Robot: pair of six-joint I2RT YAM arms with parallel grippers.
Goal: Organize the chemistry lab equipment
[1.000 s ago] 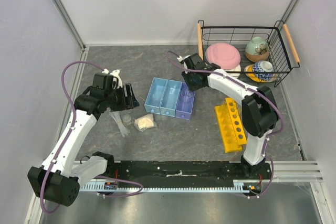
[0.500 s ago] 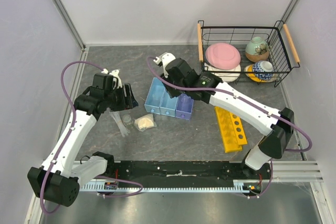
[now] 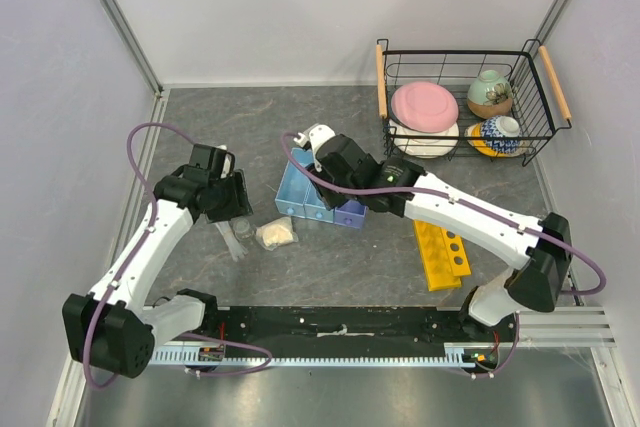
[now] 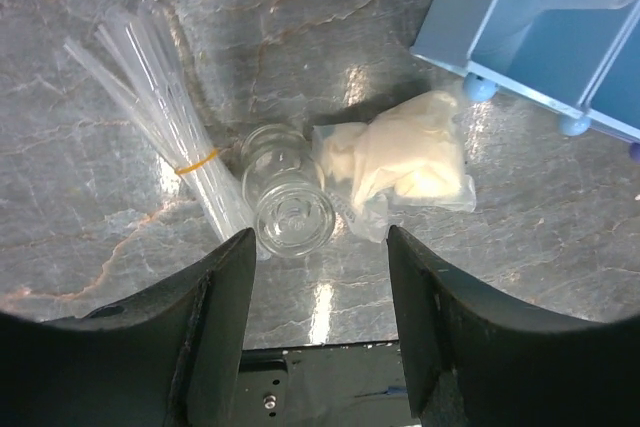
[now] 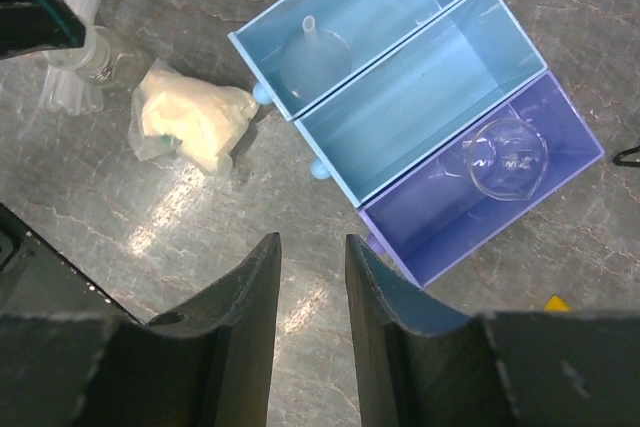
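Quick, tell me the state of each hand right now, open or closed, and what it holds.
Left hand: open, empty, above the small glass jar.
Right hand: partly open, empty.

A grey marbled table stood between plain, pale lilac walls. Aluminium posts ran up the back corners, and overhead light glinted off the tabletop.
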